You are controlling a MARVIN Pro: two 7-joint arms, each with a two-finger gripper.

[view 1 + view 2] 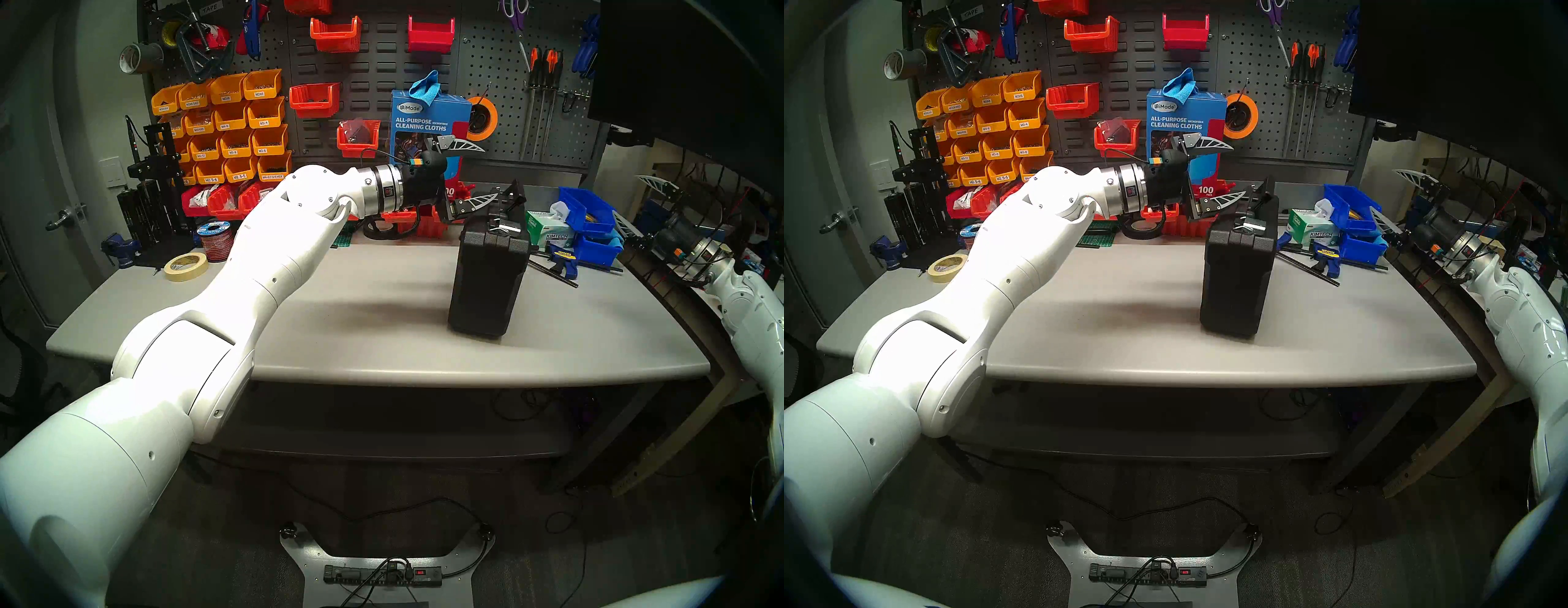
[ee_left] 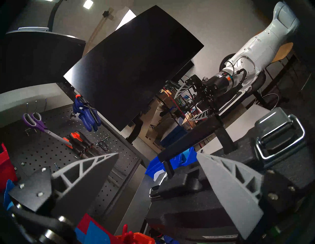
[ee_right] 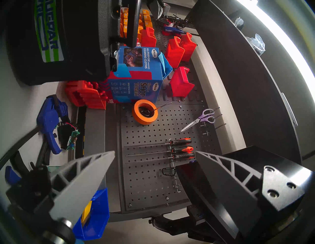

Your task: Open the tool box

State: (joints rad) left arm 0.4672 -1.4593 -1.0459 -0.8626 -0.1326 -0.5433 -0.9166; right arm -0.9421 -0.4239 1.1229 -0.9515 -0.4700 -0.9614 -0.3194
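**Approaching the upright case: tipping hazard at the latch edge**

Standing on its narrow end on the grey table (image 1: 382, 305), right of centre, the tool box (image 1: 488, 280) presents its latch edge upward, with the black handle (image 1: 511, 197) raised above it. The left gripper (image 1: 477, 174) hovers at this top edge with fingers spread wide, one finger high in front of the cleaning-cloths box (image 1: 428, 127), the other low, close to the handle; whether that finger touches the case cannot be told. The left wrist view shows a silver latch (image 2: 279, 136) close to the lower finger, a second latch (image 2: 156, 192) further along the edge, and neither finger closed on anything.

Principal risk: the case is tall on a small footprint, so a sideways push on a latch or the handle would likely topple it, probably toward the clutter at its right. A finger may also catch under the handle instead of the latch, lifting the whole case.

The right gripper (image 1: 636, 199), fingers likewise apart, is held well off to the right beyond the table edge, offering no bracing. Near the case's right side lie a blue bar clamp (image 1: 560, 259), a tissue box (image 1: 551, 231) and blue bins (image 1: 589, 220), limiting room for the lid to swing or for the case to be laid flat on that side.
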